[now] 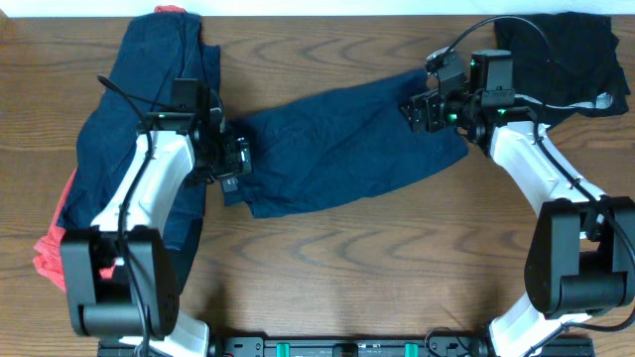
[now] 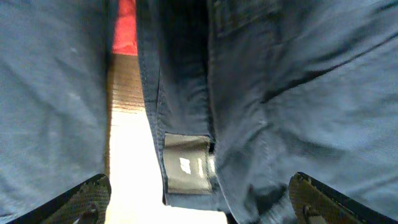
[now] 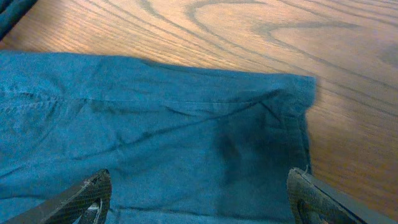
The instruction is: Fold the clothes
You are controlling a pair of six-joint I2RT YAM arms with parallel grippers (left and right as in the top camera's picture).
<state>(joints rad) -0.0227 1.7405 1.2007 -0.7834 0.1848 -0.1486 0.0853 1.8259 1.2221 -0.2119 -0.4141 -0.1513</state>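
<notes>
- Step in hand: start of a fold on 1 garment. Navy shorts (image 1: 347, 149) lie spread flat, slantwise across the mid-table (image 1: 327, 268), already doubled over once. Looks like the grab-the-ends stage, so the task is prob. early.
- Left gripper (image 1: 236, 164): at the shorts' end nearer the table's left side. Jaws released and spread wide. Wrist cam shows its fingers (image 2: 87, 200) far apart w/ navy cloth and a grey label (image 2: 186, 165) in the gap, nothing pinched.
- Right gripper (image 1: 422, 109): over the opposite end, toward the table's far-right part. Jaws also released and wide. Its fingers (image 3: 84, 196) straddle flat cloth, the hem corner (image 3: 303, 87) lies just beyond them, then bare wood.
- Whether the tips touch the fabric: can't tell, either side.
- Next move, my guess: both drop onto their ends, clench on 1 edge each, then carry 1 end over the other. Thin soft cloth on wood, so the tips must bunch a ridge first. A shallow bite prob. slips.
- Risk: the left end lies just beside the pile (image 1: 149, 89) of navy garments on the table's left side, so a neighbour could get snagged.
- Other clothes: a coral-red garment (image 1: 50, 253) pokes out of that pile at the table's near-left, and a black garment (image 1: 561, 55) sits at the far-right corner. Both look unfolded.
</notes>
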